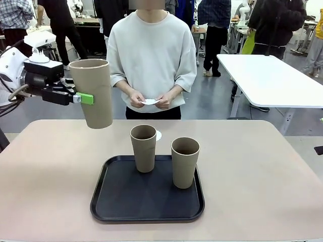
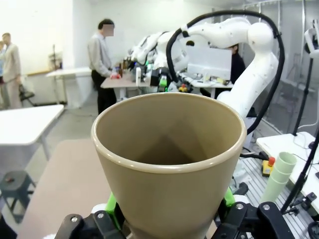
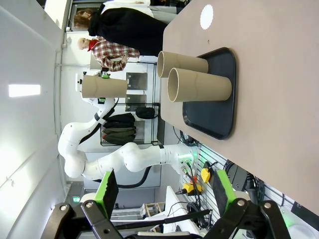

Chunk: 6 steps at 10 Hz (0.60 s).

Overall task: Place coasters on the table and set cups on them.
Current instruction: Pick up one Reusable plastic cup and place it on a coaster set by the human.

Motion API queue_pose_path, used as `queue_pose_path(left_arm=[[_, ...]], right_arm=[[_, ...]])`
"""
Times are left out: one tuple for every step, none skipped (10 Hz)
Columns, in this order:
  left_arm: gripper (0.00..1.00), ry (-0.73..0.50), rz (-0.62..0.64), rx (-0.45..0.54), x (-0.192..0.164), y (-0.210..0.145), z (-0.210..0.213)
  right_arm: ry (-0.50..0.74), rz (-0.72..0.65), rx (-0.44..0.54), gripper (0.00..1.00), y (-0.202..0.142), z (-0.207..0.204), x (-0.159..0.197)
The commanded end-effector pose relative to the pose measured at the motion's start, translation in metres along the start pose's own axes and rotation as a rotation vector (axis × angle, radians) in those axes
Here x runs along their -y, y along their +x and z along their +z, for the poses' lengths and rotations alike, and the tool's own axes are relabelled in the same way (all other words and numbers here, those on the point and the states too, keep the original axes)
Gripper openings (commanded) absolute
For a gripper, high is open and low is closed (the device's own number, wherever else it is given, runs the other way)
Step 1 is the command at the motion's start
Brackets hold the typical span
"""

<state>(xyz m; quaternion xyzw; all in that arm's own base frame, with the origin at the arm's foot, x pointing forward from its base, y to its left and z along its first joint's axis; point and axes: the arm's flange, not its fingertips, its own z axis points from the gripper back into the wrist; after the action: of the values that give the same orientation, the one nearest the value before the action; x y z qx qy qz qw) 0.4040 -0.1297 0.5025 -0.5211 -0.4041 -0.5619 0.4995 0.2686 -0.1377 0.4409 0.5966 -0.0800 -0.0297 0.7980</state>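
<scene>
You had the left gripper point(image 1: 84, 98) clenched on one tall tan-brown matte tumbler point(image 1: 93, 93), aloft toward the beige tabletop's point(image 1: 45, 171) left edge (right gripper point(image 3: 164, 191) released). Two matching tumblers point(image 1: 144, 147) stood on the black rounded-square tray point(image 1: 146, 204) by the near edge, a white lacy paper coaster point(image 1: 158, 135) just behind.

No readable text, label, brand, number or sign anywhere.

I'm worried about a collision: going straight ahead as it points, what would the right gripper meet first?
Likely the black tray, or the nearer cup standing on it; the open right gripper aims low across the table, depth unclear.
</scene>
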Motion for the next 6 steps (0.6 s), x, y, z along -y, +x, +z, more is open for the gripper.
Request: queue_pose_path(left_arm=[[0.87, -0.035, 0.040, 0.081, -0.040, 0.024, 0.002], [0.87, -0.033, 0.056, 0.080, -0.058, 0.029, -0.005], [0.87, -0.028, 0.040, 0.064, -0.075, 0.027, -0.014], [0.87, -0.033, 0.026, 0.051, -0.089, 0.024, -0.022], [0.87, -0.041, 0.007, 0.060, -0.106, 0.017, -0.027], [0.87, -0.026, 0.001, 0.068, -0.125, 0.009, -0.033]], right_arm=[[0.008, 0.000, 0.004, 1.00, 0.001, 0.000, 0.000], [0.008, 0.000, 0.004, 1.00, 0.001, 0.000, 0.000], [0.008, 0.000, 0.004, 1.00, 0.001, 0.000, 0.000], [0.008, 0.000, 0.004, 1.00, 0.001, 0.000, 0.000], [0.008, 0.000, 0.004, 1.00, 0.001, 0.000, 0.000], [0.008, 0.000, 0.004, 1.00, 0.001, 0.000, 0.000]])
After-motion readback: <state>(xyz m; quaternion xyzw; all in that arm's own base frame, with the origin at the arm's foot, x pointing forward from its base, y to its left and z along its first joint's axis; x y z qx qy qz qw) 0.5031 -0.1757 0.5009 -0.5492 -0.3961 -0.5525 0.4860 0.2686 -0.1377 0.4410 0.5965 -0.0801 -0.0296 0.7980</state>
